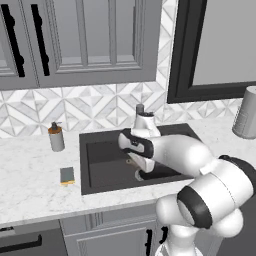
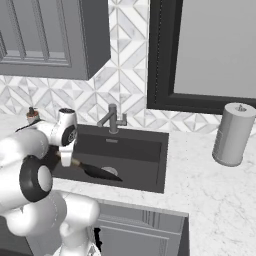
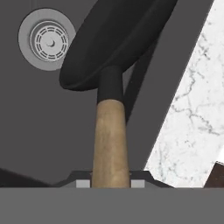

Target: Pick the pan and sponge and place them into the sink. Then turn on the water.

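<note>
The black pan (image 2: 101,173) hangs tilted inside the dark sink (image 2: 145,156), its rim close to the basin floor. My gripper (image 2: 64,158) is shut on its light-brown wooden handle (image 3: 110,139); in the hand view the pan (image 3: 114,40) stretches away from the gripper (image 3: 110,183), beside the round metal drain (image 3: 46,40). In the left base view my gripper (image 1: 142,173) reaches down into the sink (image 1: 100,160). The sponge (image 1: 67,175) lies flat on the counter left of the basin. No stream falls from the faucet (image 2: 113,119).
A grey soap dispenser (image 1: 56,137) stands on the white marble counter (image 1: 30,175) behind the sponge. A paper towel roll (image 2: 232,134) stands on the counter right of the sink. Grey cabinets hang above, and a dark-framed window is to the right of the faucet.
</note>
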Tool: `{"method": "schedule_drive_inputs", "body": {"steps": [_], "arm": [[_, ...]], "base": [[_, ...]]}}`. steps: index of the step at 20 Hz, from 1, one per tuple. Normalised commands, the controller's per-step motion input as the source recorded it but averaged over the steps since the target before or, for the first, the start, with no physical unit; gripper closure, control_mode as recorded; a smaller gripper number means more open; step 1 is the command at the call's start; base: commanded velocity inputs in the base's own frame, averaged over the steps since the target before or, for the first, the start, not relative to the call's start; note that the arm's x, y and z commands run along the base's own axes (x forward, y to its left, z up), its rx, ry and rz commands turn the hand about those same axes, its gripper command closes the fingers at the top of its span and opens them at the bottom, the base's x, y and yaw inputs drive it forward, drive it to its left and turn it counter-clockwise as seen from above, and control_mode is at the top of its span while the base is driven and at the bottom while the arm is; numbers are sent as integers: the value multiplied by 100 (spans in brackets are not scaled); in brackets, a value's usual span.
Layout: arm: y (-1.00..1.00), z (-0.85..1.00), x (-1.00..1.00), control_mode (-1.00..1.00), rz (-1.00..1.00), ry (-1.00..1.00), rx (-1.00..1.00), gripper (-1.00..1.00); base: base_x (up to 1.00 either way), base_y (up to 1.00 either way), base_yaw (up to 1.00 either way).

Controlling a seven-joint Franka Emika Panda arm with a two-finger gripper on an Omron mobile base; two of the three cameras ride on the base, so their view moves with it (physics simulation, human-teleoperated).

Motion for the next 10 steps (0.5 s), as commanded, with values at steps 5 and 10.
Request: {"method": "schedule_drive_inputs", "body": {"steps": [5, 10], "arm": [[0, -41, 30, -100, -25, -1, 0, 100], [4, -31, 32, -100, -22, 0, 0, 100]], "base": [[0, 0, 0], [0, 0, 0]]}}
